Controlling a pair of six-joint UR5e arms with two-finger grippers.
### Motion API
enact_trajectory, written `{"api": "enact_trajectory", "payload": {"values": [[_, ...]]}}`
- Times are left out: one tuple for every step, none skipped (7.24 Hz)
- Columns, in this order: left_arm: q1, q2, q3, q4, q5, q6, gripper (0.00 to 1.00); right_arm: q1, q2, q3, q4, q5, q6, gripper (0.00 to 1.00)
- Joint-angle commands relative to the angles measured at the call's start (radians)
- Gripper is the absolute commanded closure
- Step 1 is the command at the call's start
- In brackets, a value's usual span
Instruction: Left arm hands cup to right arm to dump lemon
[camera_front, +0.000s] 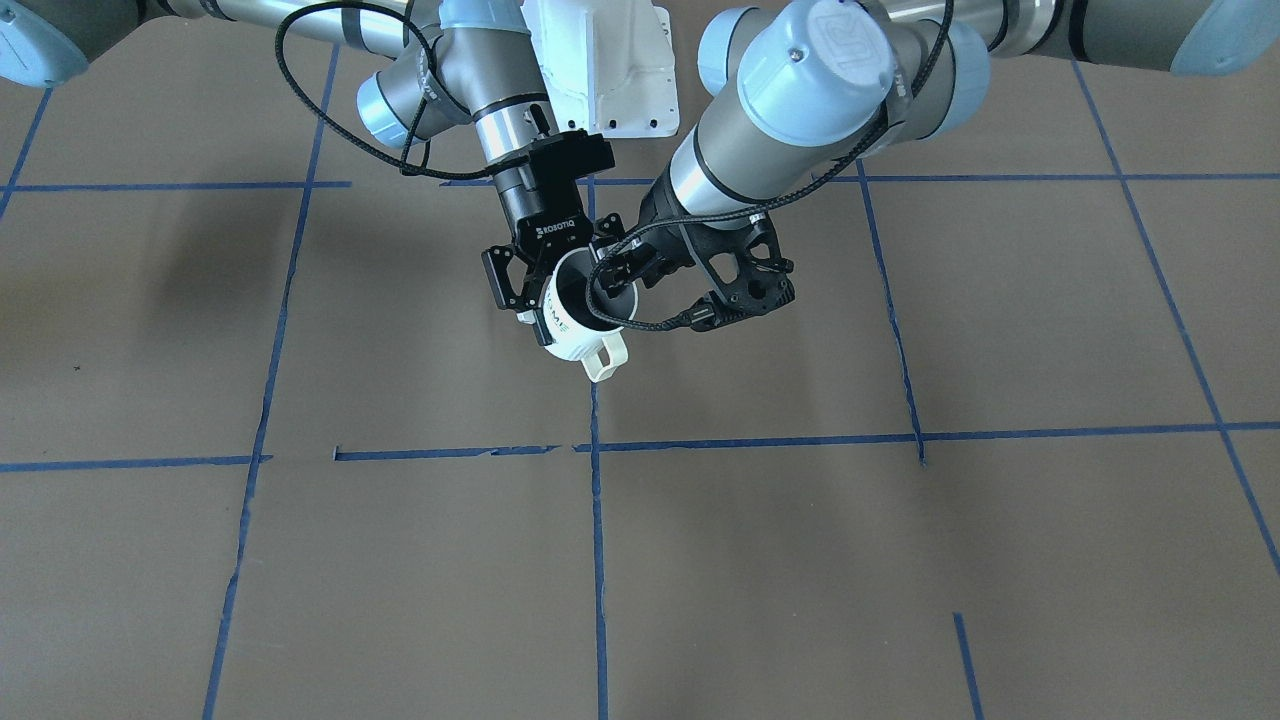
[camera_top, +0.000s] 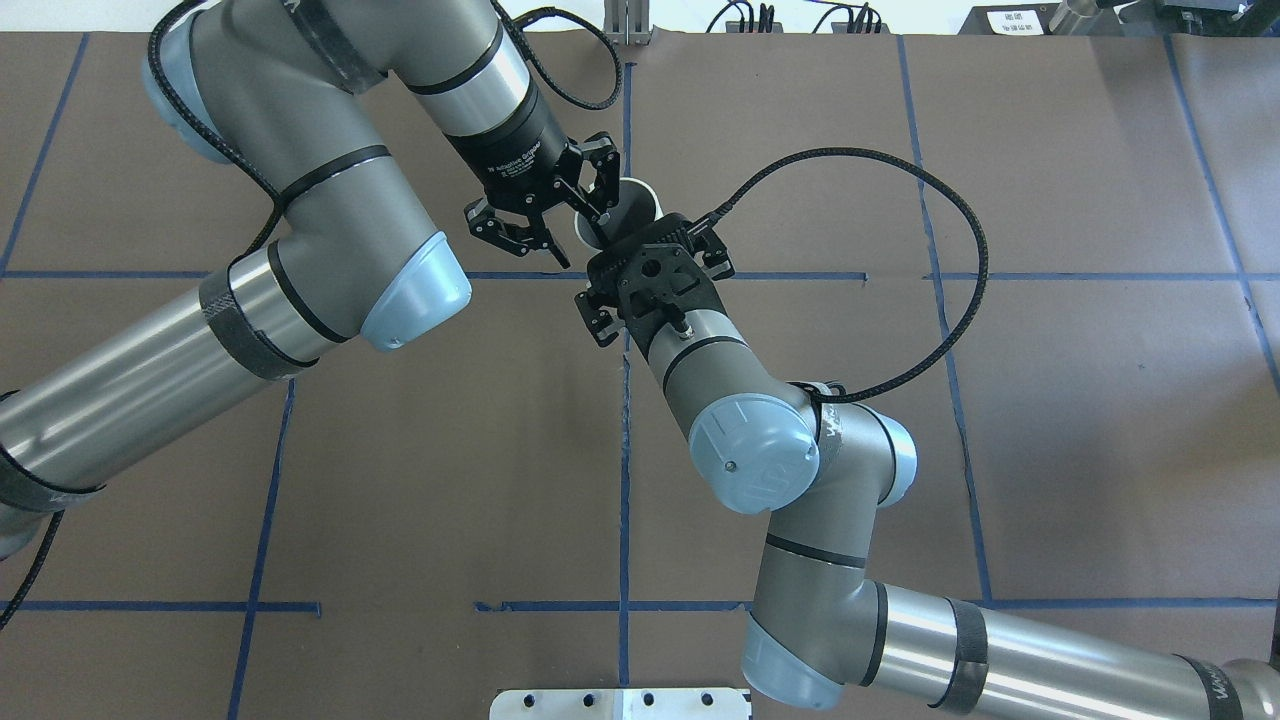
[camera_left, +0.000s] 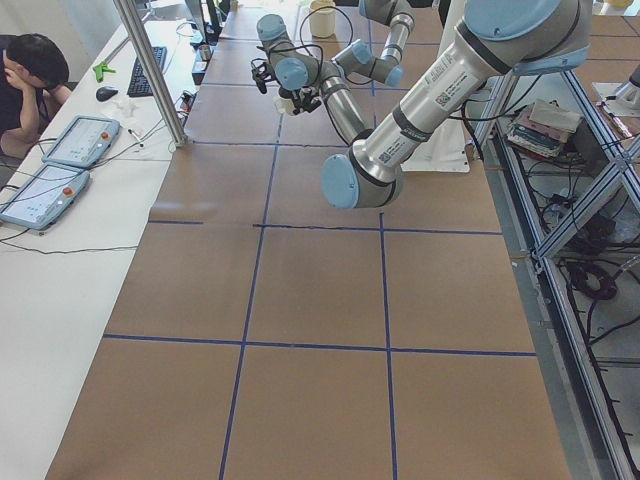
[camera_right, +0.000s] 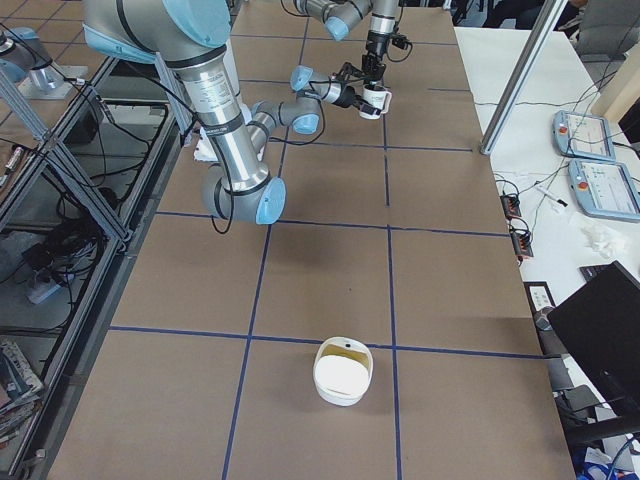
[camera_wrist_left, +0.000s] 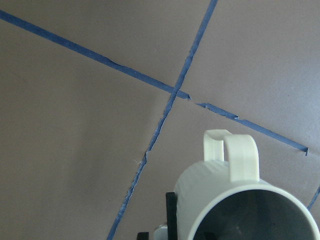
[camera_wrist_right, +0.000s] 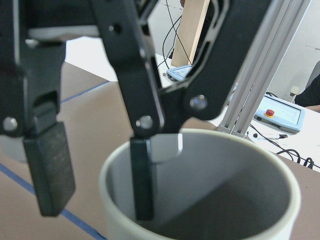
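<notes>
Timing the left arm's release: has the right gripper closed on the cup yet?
Closed. The left gripper straddles the rim of the cup: one finger inside, the other outside, clear of the wall.

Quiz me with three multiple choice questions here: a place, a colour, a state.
1. Where is the white bowl? A beside the robot's base B far down the table from the cup C under the cup
2. What colour are the tape lines? A red B blue C yellow
3. The cup is A standing on the table B upside down C raised off the table
Answers: B, as the right-side view shows; B, blue in every view; C, front and overhead views put it on opposite sides of one tape line, so it is raised.
</notes>
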Motion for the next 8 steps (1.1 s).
{"api": "enact_trajectory", "payload": {"values": [[0.000, -0.001, 0.000, -0.002, 0.000, 0.002, 0.53, -0.008, -0.001, 0.000, 0.000, 0.000, 0.000, 0.52], [0.000, -0.001, 0.000, -0.002, 0.002, 0.002, 0.53, -0.009, -0.001, 0.000, 0.000, 0.000, 0.000, 0.52], [0.000, -0.001, 0.000, -0.002, 0.002, 0.002, 0.53, -0.008, -0.001, 0.000, 0.000, 0.000, 0.000, 0.52], [0.000, 0.000, 0.000, -0.002, 0.002, 0.005, 0.53, -0.009, 0.000, 0.000, 0.000, 0.000, 0.000, 0.52], [0.000, 0.000, 0.000, -0.001, 0.002, 0.005, 0.54, -0.008, -0.001, 0.000, 0.000, 0.000, 0.000, 0.51], [0.000, 0.000, 0.000, -0.001, 0.002, 0.004, 0.72, -0.009, -0.001, 0.000, 0.000, 0.000, 0.000, 0.51], [0.000, 0.002, 0.000, -0.001, 0.002, 0.004, 0.79, -0.009, 0.000, 0.000, 0.000, 0.000, 0.000, 0.51], [0.000, 0.003, 0.000, -0.001, 0.002, 0.007, 0.79, -0.008, 0.000, 0.000, 0.000, 0.000, 0.000, 0.51]]}}
